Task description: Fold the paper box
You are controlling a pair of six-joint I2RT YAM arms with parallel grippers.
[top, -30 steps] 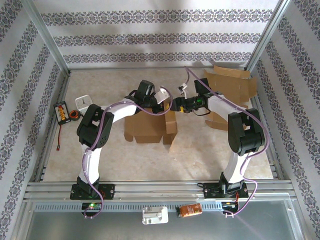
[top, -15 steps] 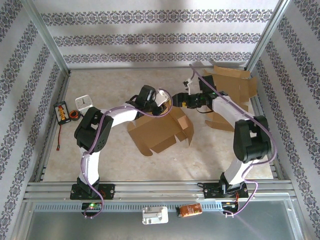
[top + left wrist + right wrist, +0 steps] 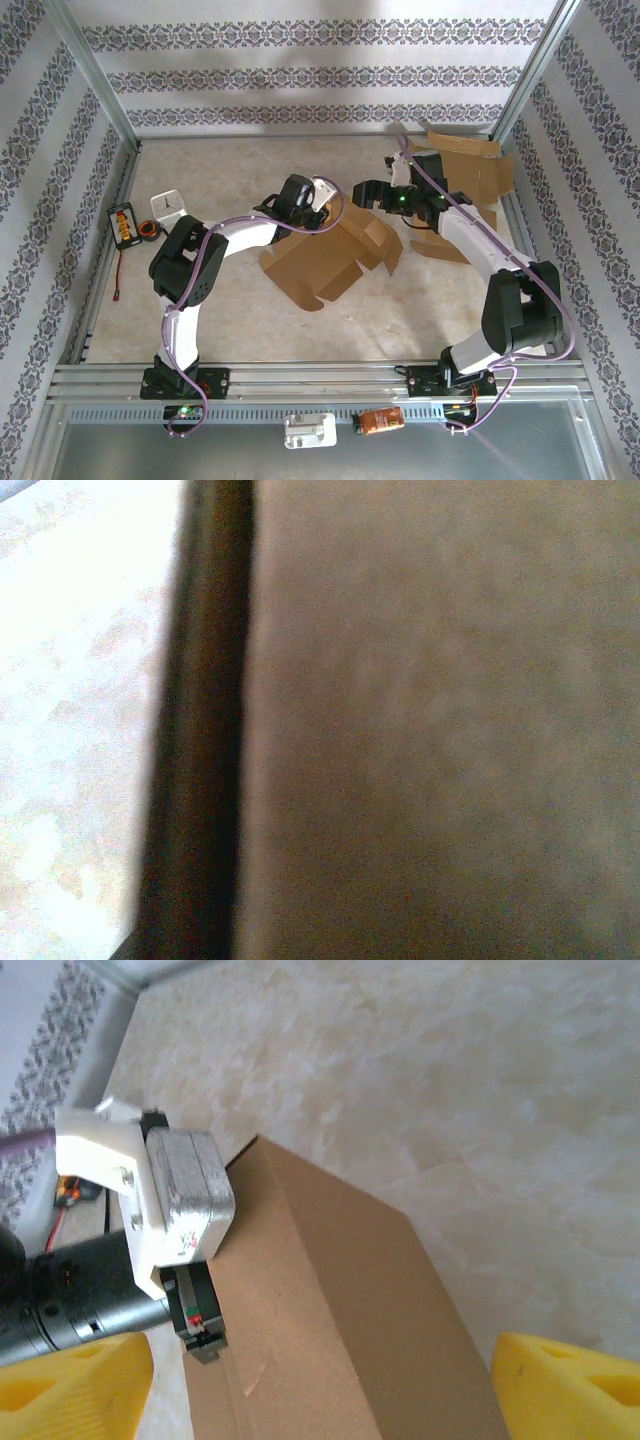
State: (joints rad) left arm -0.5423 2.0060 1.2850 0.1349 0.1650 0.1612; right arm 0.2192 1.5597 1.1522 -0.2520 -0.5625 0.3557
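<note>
Left fingers [image 3: 315, 213] pinch the paper box [image 3: 320, 260], now swung round; right fingers [image 3: 560, 1390] have spread wider.

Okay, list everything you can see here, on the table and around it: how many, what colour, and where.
box: one, brown, table centre
second box: one, brown, back right
tester: one, orange and black, left edge
ring: one, orange-red, right beside the tester
stand: one, white, behind the ring
clip: one, white, near rail, middle
pack: one, orange, near rail, right of the clip
table: one, beige marbled
left gripper: one, black with a white bracket, shut on the box's back edge
right gripper: one, black with yellow fingers, open above the box's right end
</note>
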